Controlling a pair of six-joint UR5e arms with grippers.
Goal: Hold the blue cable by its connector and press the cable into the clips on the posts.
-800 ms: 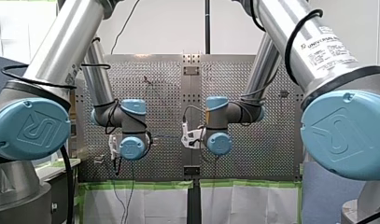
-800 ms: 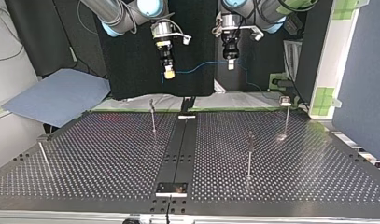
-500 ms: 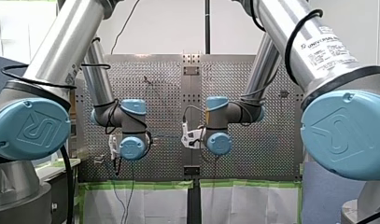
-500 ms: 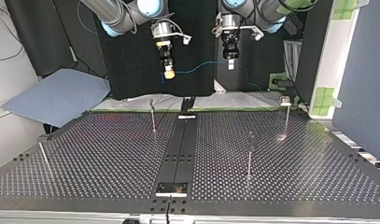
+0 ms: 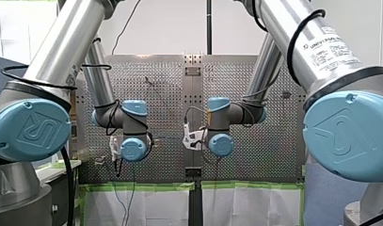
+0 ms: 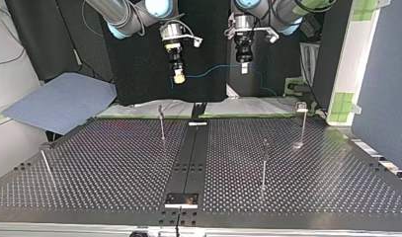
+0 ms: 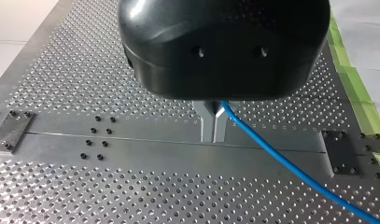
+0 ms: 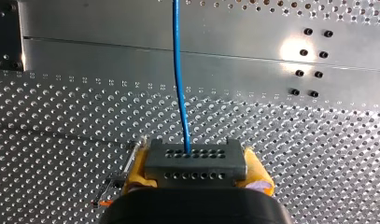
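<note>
Two robot arms hang above a perforated table (image 6: 114,163), holding a thin blue cable (image 8: 178,79) between them in the air. My right gripper (image 8: 195,169) is clamped on the cable's grey connector (image 8: 195,158), a small block with rows of pin holes, squeezed between its yellow pads (image 8: 137,169); the cable leaves the connector's face and runs straight ahead of the gripper. My left gripper (image 7: 214,126) has its metal fingers (image 7: 207,122) drawn narrow and appears to pinch the cable further along, the loose length trailing off to one side beneath it. Four thin posts (image 6: 161,123) stand on the table well below and ahead of both grippers, each with a small clip on top, and none of them holds the cable. The step in hand looks like the carry: the cable is gripped but slack and not yet brought to a clip. The next move probably calls for lowering both grippers together, lining the span between them over the nearest clip, then pressing down without letting the connector twist. On writing: a white label (image 5: 331,46) on my right arm reads "UNIVERSAL ROBOTS", with smaller lines beneath too small to read, and the blue joint caps (image 5: 29,129) carry an embossed UR logo.
</note>
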